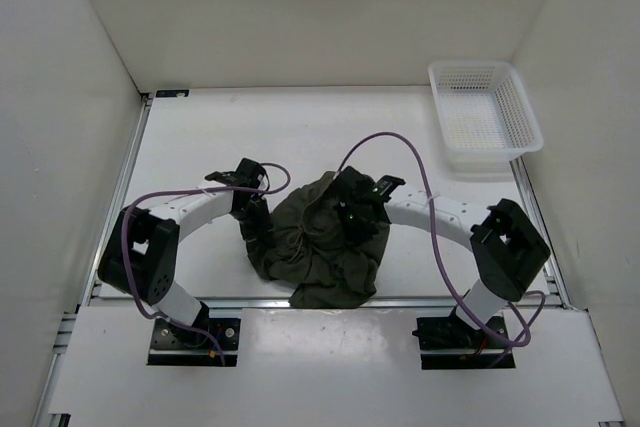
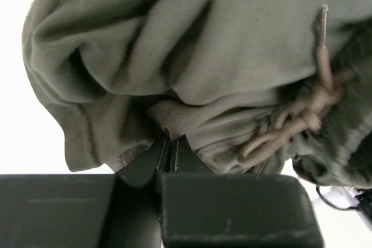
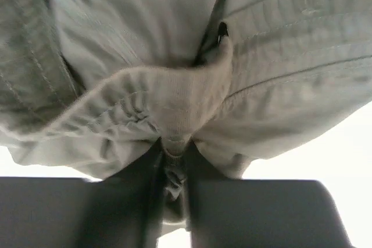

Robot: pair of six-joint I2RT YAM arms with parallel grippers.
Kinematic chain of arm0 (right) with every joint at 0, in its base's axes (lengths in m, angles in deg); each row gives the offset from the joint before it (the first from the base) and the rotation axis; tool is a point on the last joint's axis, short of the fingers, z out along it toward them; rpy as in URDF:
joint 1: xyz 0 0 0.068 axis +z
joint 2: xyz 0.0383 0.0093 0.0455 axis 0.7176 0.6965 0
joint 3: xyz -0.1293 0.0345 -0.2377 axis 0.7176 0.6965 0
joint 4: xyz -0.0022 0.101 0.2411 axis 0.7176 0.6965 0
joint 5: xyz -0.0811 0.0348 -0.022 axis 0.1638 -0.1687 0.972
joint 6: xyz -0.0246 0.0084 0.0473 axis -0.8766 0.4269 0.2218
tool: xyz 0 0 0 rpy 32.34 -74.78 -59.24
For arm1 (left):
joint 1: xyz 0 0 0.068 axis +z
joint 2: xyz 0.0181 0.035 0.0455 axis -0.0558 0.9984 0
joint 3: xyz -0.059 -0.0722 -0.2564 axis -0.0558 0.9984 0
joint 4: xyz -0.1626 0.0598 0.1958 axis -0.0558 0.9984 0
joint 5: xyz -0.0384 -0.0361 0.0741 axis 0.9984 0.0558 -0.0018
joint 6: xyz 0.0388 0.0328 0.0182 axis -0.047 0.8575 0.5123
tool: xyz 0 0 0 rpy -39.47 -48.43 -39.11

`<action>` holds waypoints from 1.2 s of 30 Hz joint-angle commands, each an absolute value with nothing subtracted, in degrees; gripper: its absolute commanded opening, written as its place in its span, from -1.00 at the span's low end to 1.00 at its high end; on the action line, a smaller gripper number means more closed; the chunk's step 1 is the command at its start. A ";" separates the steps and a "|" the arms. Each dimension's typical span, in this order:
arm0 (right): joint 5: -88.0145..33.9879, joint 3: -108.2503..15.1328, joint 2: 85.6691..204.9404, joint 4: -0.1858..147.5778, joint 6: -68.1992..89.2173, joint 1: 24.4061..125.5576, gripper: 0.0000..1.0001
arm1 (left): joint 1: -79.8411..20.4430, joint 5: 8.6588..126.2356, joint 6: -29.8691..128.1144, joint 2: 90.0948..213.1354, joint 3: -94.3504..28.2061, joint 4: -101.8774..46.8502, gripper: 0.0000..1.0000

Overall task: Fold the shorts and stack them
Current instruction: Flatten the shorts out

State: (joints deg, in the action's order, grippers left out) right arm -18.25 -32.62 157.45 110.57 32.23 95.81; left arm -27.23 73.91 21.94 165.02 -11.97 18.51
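The dark olive-green shorts lie crumpled in a heap at the near middle of the table, between my two arms. My left gripper is at the heap's left edge; in the left wrist view its jaws are shut on a fold of the shorts, with the tan drawstring knotted just to the right. My right gripper is on top of the heap's right side; in the right wrist view its jaws are shut on a bunched piece of the ribbed waistband.
A white plastic mesh basket stands at the back right of the table. White walls close in the table on the left, back and right. Purple cables loop over both arms.
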 commanded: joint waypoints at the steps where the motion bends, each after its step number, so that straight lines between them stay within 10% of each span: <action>1: -16.82 -38.85 154.14 108.26 31.65 93.15 -0.91 | -26.15 75.53 24.74 163.23 -15.90 16.43 -0.79; 19: -5.59 -64.88 129.20 121.09 19.78 86.90 -1.00 | -9.37 62.97 33.71 153.46 -69.51 44.45 -0.79; 27: 3.75 -58.56 133.28 115.65 23.72 78.93 -1.00 | -8.64 66.12 34.96 181.08 -93.58 41.84 -0.79; 29: 1.12 -56.37 136.80 111.53 25.39 75.49 -1.00 | -8.65 66.91 34.95 189.89 -102.45 42.70 -0.19; 31: -3.78 -56.35 143.83 111.51 27.42 71.72 -0.90 | -8.65 70.23 33.37 200.55 -114.61 46.73 0.84; 36: -6.53 -55.31 153.59 113.00 28.74 71.69 -0.72 | -10.57 67.90 33.28 192.51 -98.49 42.80 1.00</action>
